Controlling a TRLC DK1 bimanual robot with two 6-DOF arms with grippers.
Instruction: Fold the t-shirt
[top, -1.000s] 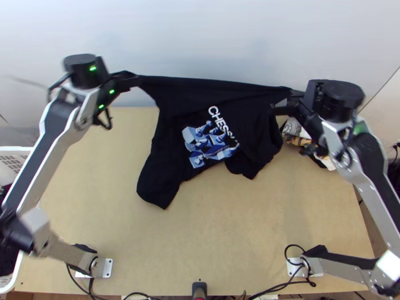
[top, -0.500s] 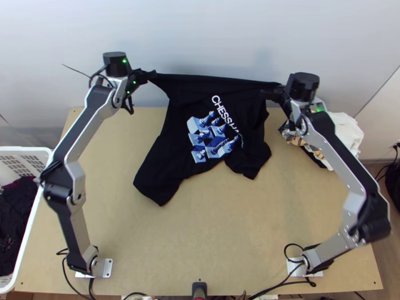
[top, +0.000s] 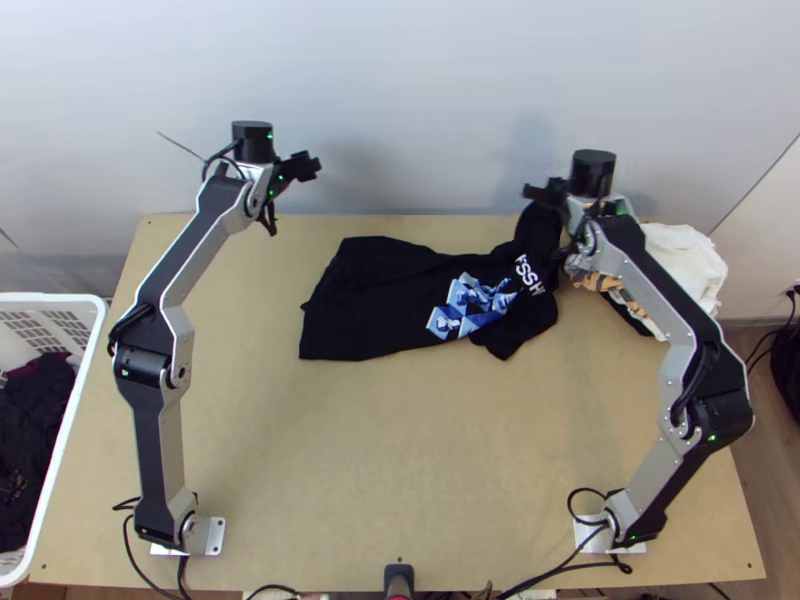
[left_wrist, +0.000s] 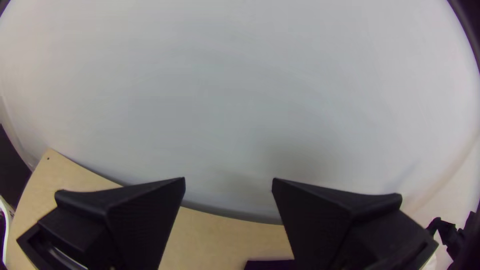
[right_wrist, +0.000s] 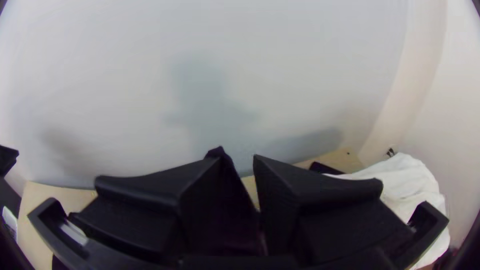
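in the top view, we note a white basket (top: 15, 350) at lower left. farther up, we find the black t-shirt (top: 380, 300) rumpled across the upper centre, its right end raised to the right gripper (top: 540, 191), whose fingers stand parted with dark cloth between them. at upper left, we record the left gripper (top: 308, 166), fingers wide apart.

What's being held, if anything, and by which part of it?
Left pincer: nothing. The black t-shirt's end beyond the lettering rises between the parted fingers of the right pincer; whether gripped, I can't tell.
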